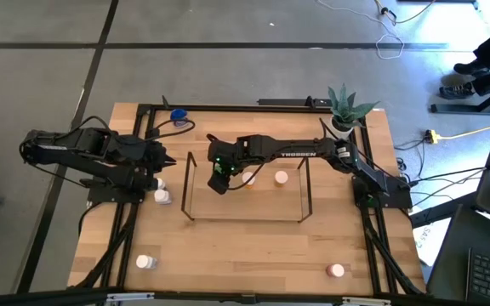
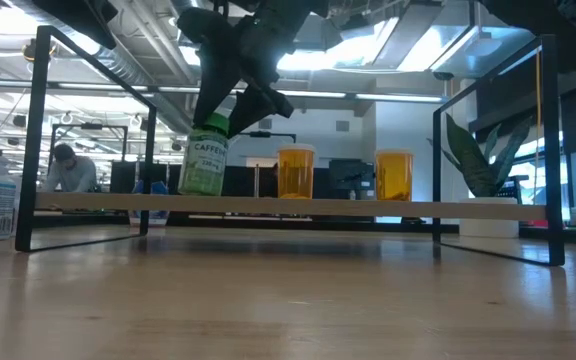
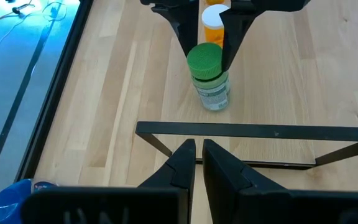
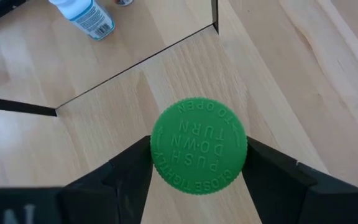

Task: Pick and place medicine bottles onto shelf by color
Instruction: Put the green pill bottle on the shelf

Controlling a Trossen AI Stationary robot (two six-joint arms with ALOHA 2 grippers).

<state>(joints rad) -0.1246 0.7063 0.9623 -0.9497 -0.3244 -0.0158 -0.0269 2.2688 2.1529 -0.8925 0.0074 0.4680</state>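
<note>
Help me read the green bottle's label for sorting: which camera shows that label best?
The low view: the green-capped bottle stands side-on on the shelf, label facing the camera, with the right hand around its cap. The left wrist view shows the label smaller, from above. The right wrist view shows only the cap's lettering. The high view hides it under the arm.

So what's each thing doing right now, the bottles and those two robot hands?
Green-capped bottle: upright on the shelf, gripped at the cap.
Right hand: shut on that bottle.
Two orange bottles: upright on the shelf.
Left hand: shut, empty, beside the shelf.
</note>
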